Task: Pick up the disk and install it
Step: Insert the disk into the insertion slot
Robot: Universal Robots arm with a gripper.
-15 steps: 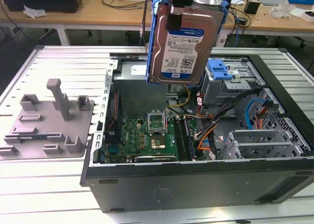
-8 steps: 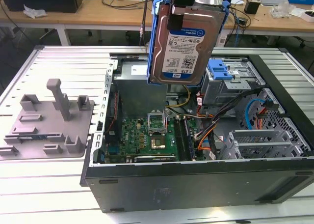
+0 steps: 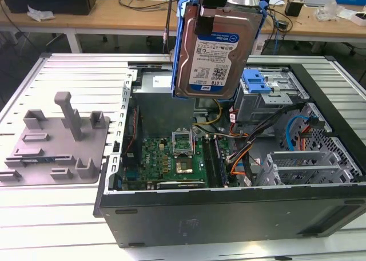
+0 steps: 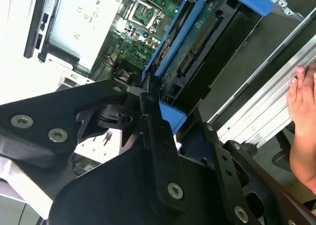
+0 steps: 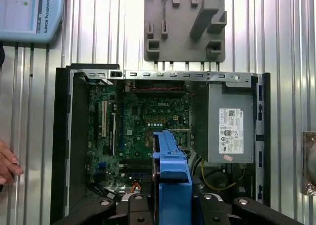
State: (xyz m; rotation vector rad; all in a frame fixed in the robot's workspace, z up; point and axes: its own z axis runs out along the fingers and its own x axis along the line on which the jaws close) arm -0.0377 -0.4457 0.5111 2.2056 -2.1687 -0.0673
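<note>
Grey slatted metal forms the bench (image 3: 57, 226), which carries an open computer case (image 3: 229, 215). Above the case the disk (image 3: 214, 49) hangs upright in its blue frame, its top end gripped by the clenched pincer (image 4: 158, 106). A hand (image 5: 7, 163) rests beside the case.

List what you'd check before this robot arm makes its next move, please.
1. Grip on the disk: ok, the gripper is shut on it.
2. Disk clear of the computer case: ok, it hangs above it.
3. Case open: ok.
4. Drive cage slot free: cannot tell.
5. People clear: not ok, a hand is over the table near the case.
</note>
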